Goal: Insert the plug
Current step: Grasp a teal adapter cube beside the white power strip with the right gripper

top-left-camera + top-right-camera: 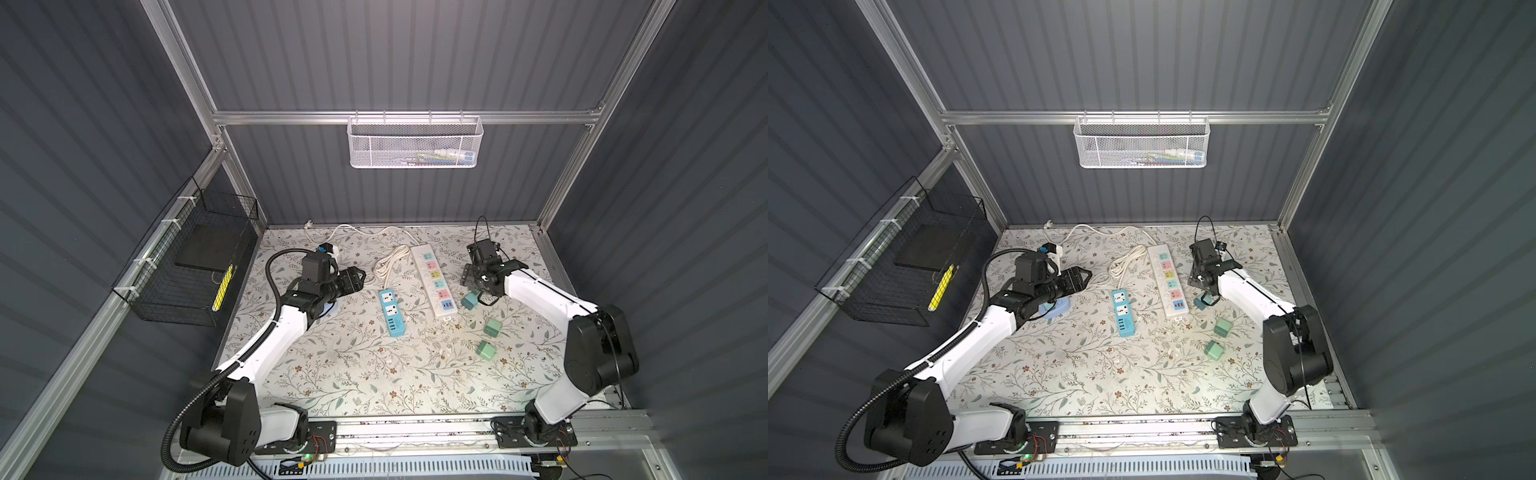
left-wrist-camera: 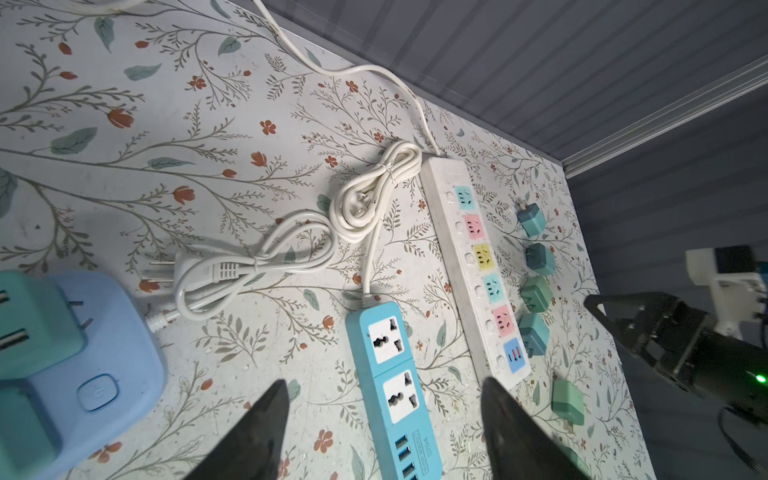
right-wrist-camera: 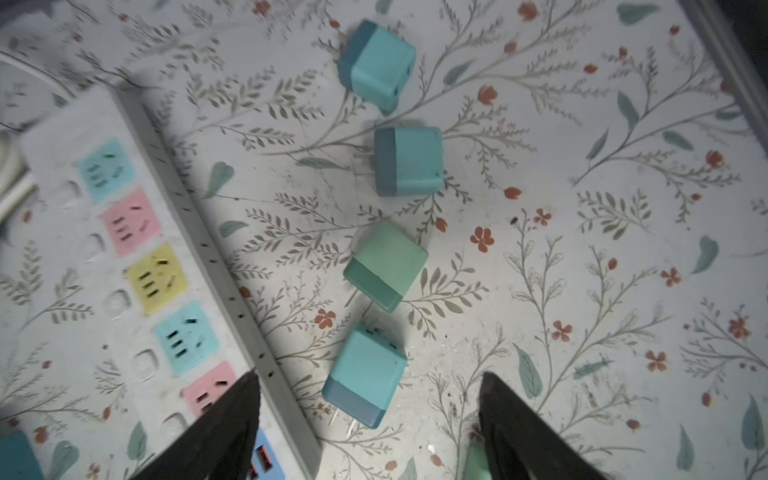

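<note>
Several teal and green cube plugs lie on the floral table beside the white power strip (image 3: 137, 257). The nearest teal plug (image 3: 365, 374) lies on its side with its prongs showing, between the fingers of my open right gripper (image 3: 368, 379), which does not touch it. Others lie further along the row: a green plug (image 3: 386, 264) and two teal plugs (image 3: 409, 160). In both top views the right gripper (image 1: 468, 281) hovers over that row. My left gripper (image 2: 386, 385) is open and empty to the left of the blue power strip (image 2: 390, 374). A teal plug (image 2: 33, 324) sits on a light blue socket block (image 2: 108, 374).
Two bundled white cords (image 2: 374, 195) (image 2: 249, 266) lie behind the blue strip (image 1: 390, 311). Two green plugs (image 1: 492, 327) (image 1: 486, 350) lie apart at the right. A white mesh basket (image 1: 415, 141) hangs on the back wall. A black wire basket (image 1: 191, 266) hangs on the left wall.
</note>
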Motion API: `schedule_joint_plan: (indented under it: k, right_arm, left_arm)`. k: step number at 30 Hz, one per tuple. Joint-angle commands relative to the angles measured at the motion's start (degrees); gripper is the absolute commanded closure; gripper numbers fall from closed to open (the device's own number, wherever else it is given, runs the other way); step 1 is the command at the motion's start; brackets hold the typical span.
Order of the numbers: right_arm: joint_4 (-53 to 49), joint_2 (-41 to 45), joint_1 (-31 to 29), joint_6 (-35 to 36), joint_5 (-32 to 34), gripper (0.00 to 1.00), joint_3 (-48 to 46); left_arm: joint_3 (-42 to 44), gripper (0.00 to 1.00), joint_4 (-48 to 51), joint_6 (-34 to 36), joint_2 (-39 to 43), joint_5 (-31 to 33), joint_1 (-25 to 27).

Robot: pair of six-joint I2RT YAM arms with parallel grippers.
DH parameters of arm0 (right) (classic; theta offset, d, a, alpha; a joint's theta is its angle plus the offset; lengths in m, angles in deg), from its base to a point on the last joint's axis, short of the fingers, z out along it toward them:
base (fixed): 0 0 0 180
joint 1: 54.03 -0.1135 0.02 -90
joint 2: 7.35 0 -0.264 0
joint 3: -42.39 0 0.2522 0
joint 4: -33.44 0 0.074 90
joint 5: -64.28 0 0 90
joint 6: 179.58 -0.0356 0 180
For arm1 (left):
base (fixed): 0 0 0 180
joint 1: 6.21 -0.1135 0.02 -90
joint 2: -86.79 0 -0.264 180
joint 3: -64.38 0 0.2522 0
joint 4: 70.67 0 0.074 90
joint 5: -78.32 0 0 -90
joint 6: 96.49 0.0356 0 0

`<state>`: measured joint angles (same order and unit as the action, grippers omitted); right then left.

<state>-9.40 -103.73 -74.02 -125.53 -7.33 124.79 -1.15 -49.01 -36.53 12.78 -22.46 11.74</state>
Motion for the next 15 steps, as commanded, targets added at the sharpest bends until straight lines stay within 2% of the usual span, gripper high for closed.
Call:
schedule_joint_plan:
  k: [1,5,10,15]
  right_arm:
    - [-2.5,-4.1,0.0,-2.7,-2.1,0.16,2.9]
    - [-1.9,-8.3,1.3,-5.0,-4.9,0.16,3.3]
    - [-1.1,-10.0,1.5,-6.4,-5.2,0.17,2.7]
    - [-2.0,-11.2,1.6,-7.7,-6.1,0.22,2.6]
  left_arm:
    - [1.8,0.26,2.8,-0.1,3.3,0.0,0.2]
    - [3.7,0.25,4.4,0.4,6.0,1.6,0.2]
    - [6.1,0.24,3.7,0.0,7.7,2.0,0.2]
    - [6.3,0.24,3.6,0.1,6.9,1.8,0.2]
